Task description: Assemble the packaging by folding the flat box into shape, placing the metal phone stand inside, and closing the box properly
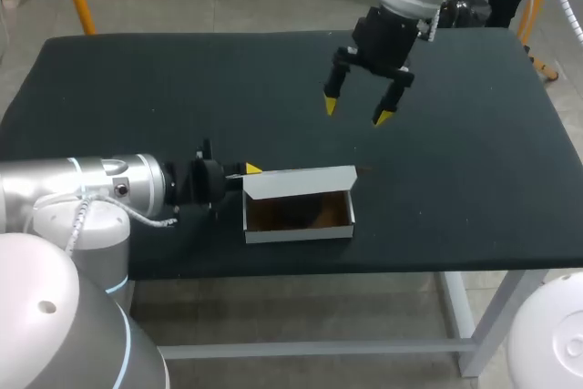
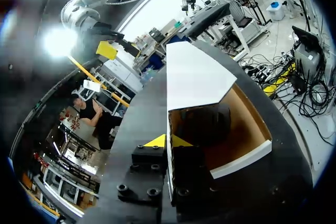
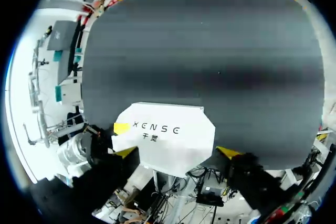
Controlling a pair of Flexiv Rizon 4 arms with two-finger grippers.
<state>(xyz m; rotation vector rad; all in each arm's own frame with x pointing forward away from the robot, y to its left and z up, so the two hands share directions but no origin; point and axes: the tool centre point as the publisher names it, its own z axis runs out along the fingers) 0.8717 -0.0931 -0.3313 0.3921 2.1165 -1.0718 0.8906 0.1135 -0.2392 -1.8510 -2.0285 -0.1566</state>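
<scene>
- Near the table's (image 1: 455, 134) front edge, your white box (image 1: 301, 232) sits lid raised, dark phone stand (image 2: 207, 124) inside.
- Your left gripper (image 2: 169, 141) pinches its raised lid.
- Your right gripper (image 1: 355, 111) hangs above, fingers wide.

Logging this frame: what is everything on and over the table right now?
table: one, black, under everything.
box: one, white outside, brown inside, near the table's front edge, lid raised.
phone stand: one, dark, inside the box.
left gripper: one, yellow tips, clamped on the box's raised lid.
right gripper: one, yellow tips, open, above the table beyond the box.
</scene>
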